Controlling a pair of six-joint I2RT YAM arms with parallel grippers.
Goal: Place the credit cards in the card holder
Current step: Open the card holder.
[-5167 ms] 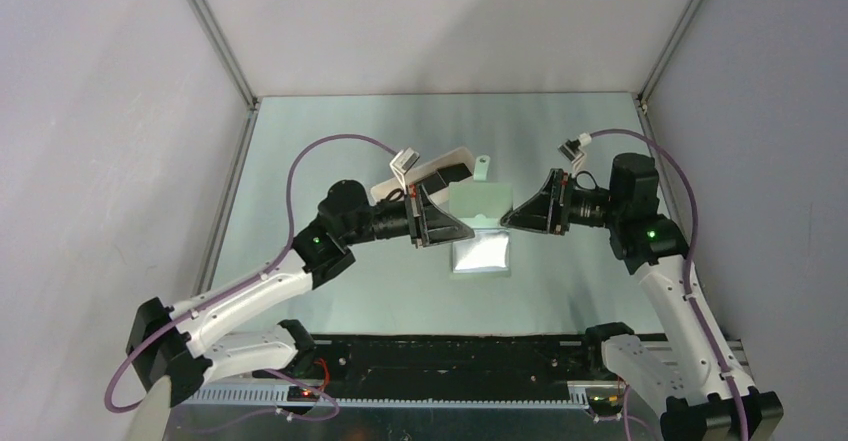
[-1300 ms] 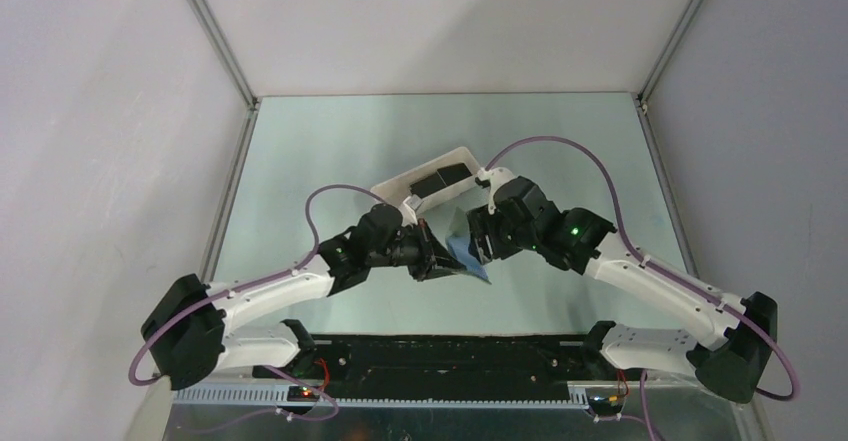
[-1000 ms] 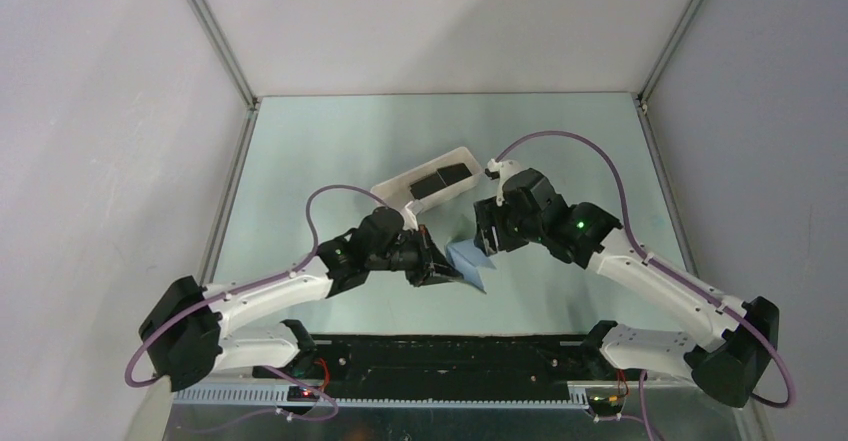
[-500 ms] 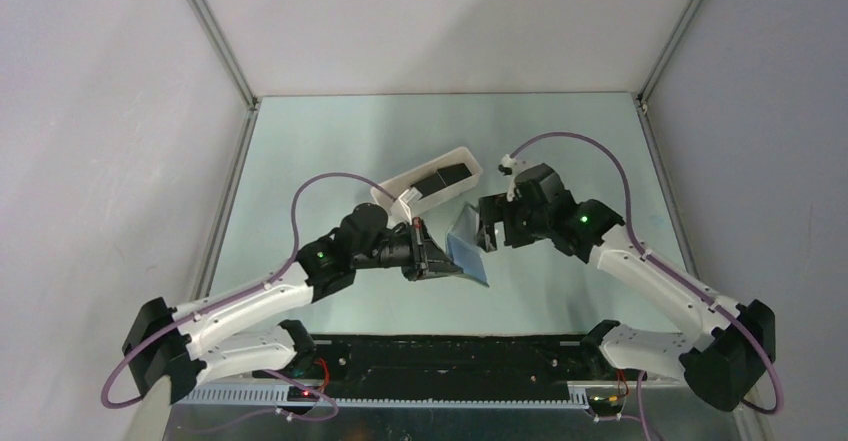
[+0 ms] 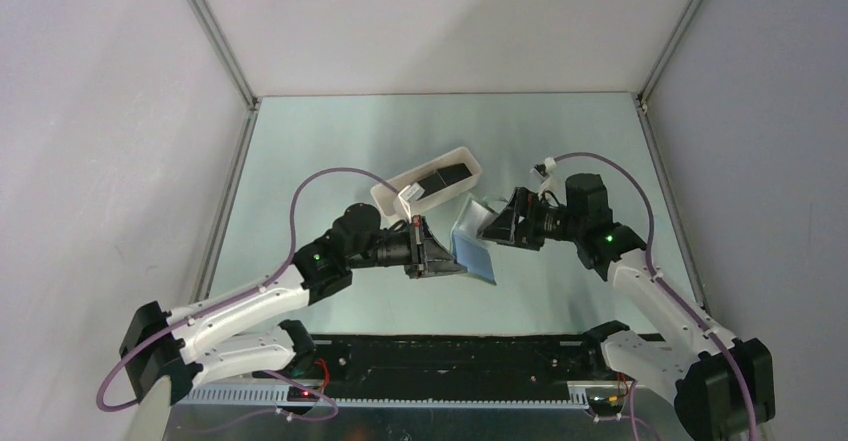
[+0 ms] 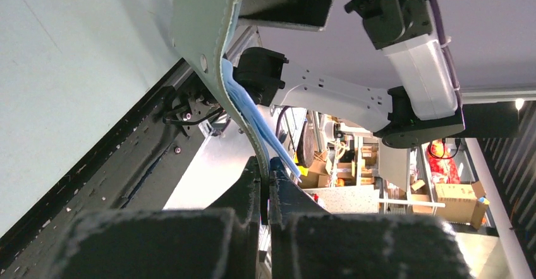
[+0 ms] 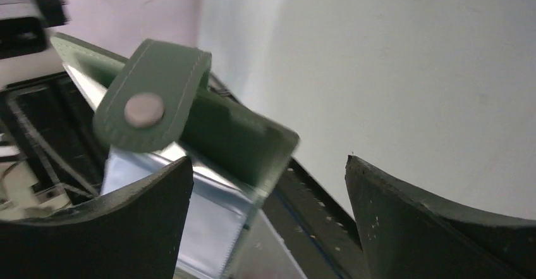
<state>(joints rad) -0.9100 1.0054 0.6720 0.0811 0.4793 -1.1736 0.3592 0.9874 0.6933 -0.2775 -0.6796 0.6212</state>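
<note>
**Wallet Held Open Mid-Air, Cards Wait in the Tray**

At the centre of the overhead frame, the card holder (image 5: 475,251) hangs above the table, spread open with its blue-grey inside facing up. Your left gripper (image 6: 266,168) is clenched on its lower edge, and the cover curves away from the pinch. Your right gripper (image 7: 266,165) is released, fingers wide apart. The holder's free corner and its snap tab (image 7: 152,105) lie between those fingers without being pinched.

Treat the holder as light and soft. It bows under its own weight in the left wrist view, so it will likely sag or fold if only one side is held. The better hold for your right side is probably the stitched edge of the free cover, not the floppy tab (which would only swing).

The credit cards (image 5: 440,179) lie in the white tray (image 5: 385,196), just above and left of the holder in the overhead frame. They should be stiff, thin and slick. Lying flat, they offer little to grip, so go for an edge near the tray wall.

The count: one holder, one tray and what look like two dark cards. Any stacked beneath cannot be told from here.
</note>
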